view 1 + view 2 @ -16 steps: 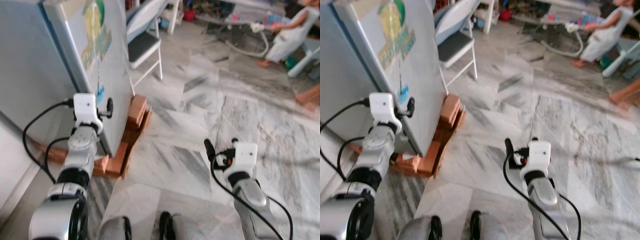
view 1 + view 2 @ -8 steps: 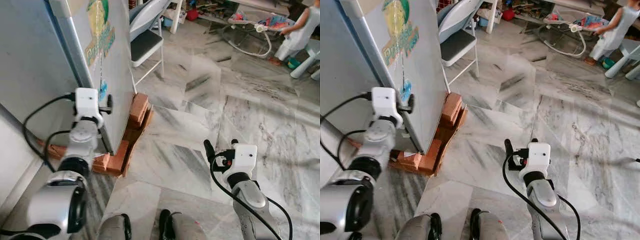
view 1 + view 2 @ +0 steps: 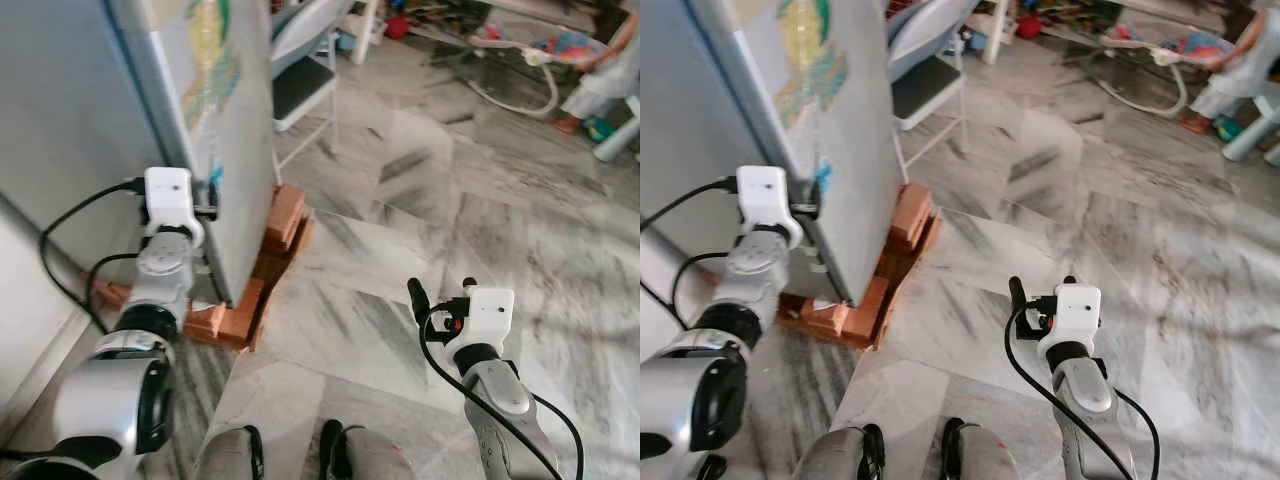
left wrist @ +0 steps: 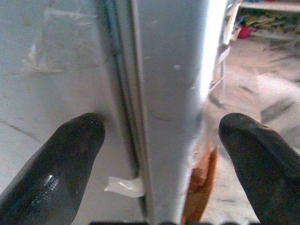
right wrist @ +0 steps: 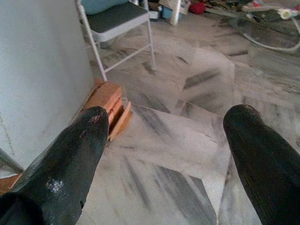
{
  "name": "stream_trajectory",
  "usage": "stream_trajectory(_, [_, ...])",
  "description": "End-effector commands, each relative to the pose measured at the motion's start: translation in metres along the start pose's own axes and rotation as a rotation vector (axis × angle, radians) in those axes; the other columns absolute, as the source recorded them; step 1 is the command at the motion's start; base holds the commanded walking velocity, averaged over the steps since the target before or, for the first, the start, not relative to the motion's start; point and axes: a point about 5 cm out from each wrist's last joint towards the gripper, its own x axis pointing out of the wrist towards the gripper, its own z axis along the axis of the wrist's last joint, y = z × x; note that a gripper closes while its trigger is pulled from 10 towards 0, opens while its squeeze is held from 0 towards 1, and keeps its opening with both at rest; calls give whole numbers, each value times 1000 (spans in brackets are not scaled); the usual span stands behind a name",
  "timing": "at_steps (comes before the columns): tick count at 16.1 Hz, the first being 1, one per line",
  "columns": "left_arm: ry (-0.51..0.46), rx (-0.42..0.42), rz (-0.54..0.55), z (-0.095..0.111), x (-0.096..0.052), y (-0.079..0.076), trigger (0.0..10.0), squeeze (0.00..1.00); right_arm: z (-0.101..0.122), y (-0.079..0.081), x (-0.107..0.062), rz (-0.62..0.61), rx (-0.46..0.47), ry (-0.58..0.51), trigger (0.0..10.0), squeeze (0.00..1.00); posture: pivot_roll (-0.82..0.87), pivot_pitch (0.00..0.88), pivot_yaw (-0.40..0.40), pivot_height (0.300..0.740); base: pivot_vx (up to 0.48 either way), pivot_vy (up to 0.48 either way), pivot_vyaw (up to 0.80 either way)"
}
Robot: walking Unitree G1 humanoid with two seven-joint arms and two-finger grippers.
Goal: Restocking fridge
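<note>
While spread, left fingers (image 4: 56,159) astride fridge door edge (image 4: 164,117)

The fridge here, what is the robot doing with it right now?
The robot stands beside the closed fridge, which rests on bricks. Its left end effector is open at the door's edge, one finger on each side of the seam, not yet gripping. The right end effector is open and hangs idle over the marble floor. A folding chair stands behind the fridge.
</note>
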Motion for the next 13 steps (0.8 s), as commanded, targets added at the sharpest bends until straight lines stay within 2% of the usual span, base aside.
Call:
stream_trajectory(1, [-41, 3, -99, 11, 4, -21, 10000, 0, -2, -4, -1, -18, -3, 9, 10000, 0, 0, 146, -86, 740, 0, 0, 0])
stream_trajectory(3, [-70, -22, -204, 20, 5, -49, 10000, 0, -3, -5, -1, -24, 3, 16, 10000, 0, -1, 143, -85, 740, 0, 0, 0])
stream_trajectory(4, [-79, -28, -233, 23, 4, -56, 10000, 0, -4, -5, 0, -25, 3, 18, 10000, 0, -1, 143, -85, 740, 0, 0, 0])
stream_trajectory(5, [-103, -40, -311, 29, 2, -77, 10000, 0, -4, -5, 0, -25, 4, 22, 10000, 0, -1, 139, -83, 740, 0, 0, 0])
stream_trajectory(7, [-126, -55, -417, 38, -3, -110, 10000, 0, -7, -5, 0, -25, 8, 37, 10000, 0, 1, 138, -82, 740, 0, 0, 0])
stream_trajectory(8, [-142, -83, -504, 43, -10, -135, 10000, 0, -10, -4, 0, -23, 6, 53, 10000, 0, 6, 134, -79, 740, 0, 0, 0])
stream_trajectory(9, [-212, -108, -733, 55, -37, -189, 10000, 0, -15, -2, 0, -18, 9, 79, 10000, 0, 8, 132, -78, 740, 0, 0, 0])
stream_trajectory(10, [-241, -131, -844, 61, -54, -213, 10000, 0, -17, -2, -1, -13, 10, 94, 10000, 0, 8, 132, -78, 740, 0, 0, 0])
stream_trajectory(11, [-283, -149, -990, 70, -77, -242, 10000, 0, -21, 1, 0, -5, 20, 109, 10000, 0, 2, 126, -69, 740, 0, 0, 0])
stream_trajectory(12, [-303, -155, -1032, 79, -83, -254, 10000, 0, -23, 4, 0, 5, 29, 116, 10000, 0, -1, 124, -67, 740, 0, 0, 0])
stream_trajectory(13, [-306, -147, -1014, 84, -78, -253, 10000, 0, -24, 6, -1, 12, 35, 120, 10000, 0, -2, 122, -64, 740, 0, 0, 0])
